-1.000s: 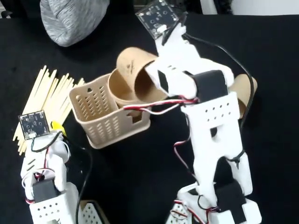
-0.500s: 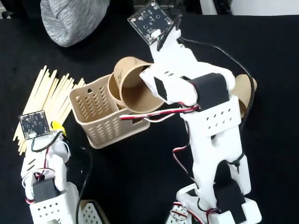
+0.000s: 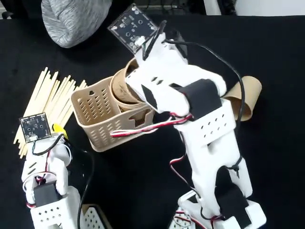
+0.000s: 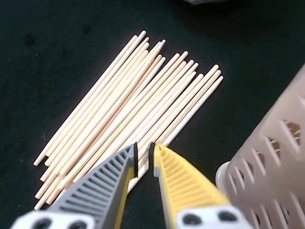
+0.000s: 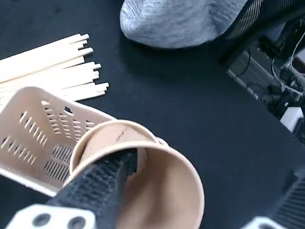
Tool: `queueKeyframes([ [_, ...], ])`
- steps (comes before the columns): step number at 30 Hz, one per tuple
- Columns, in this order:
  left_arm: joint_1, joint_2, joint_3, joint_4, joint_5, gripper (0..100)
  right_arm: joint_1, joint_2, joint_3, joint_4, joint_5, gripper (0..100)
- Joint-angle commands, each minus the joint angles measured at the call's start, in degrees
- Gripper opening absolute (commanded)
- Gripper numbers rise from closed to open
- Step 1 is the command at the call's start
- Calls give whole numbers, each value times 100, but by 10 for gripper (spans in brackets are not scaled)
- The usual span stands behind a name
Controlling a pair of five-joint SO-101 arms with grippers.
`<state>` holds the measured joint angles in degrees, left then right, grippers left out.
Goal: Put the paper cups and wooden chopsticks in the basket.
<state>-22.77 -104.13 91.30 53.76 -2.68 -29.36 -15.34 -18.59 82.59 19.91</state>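
Black counter (image 3: 267, 57), middle: the basket (image 3: 102, 121) has one paper cup (image 5: 112, 128) standing in it, and the right tool (image 5: 128, 162) has let go of a second cup (image 5: 167, 191), tipped into the first. A third cup (image 3: 245, 95) lies on its side toward the counter's right edge. The chopsticks (image 4: 128, 105) lie piled near the left edge under the left tool (image 4: 143, 157), which is narrowed almost shut and empty, so I judge well under half done.

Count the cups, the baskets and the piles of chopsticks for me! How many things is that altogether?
cups: 3
basket: 1
chopsticks pile: 1
Total: 5
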Motion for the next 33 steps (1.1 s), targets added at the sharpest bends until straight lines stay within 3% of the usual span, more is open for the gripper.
queueKeyframes([
  [1, 66, -35, -13, -149, -53, 84, -158, 268, -31, -273, 105, 407],
  [8, 66, -35, -13, -141, -53, 84, 97, 1393, 40, -308, 273, 156],
  [13, 66, -35, -13, -141, -53, 84, 563, 1385, -479, 185, 299, 16],
  [17, 66, -35, -13, -141, -53, 84, 1125, 1174, -1138, 782, 633, 41],
  [24, 66, -35, -13, -149, -53, 84, 2154, 1015, -1253, 1363, 2004, 217],
  [33, 66, -35, -13, -149, -53, 84, 651, 1314, -1262, 1002, 1565, 223],
])
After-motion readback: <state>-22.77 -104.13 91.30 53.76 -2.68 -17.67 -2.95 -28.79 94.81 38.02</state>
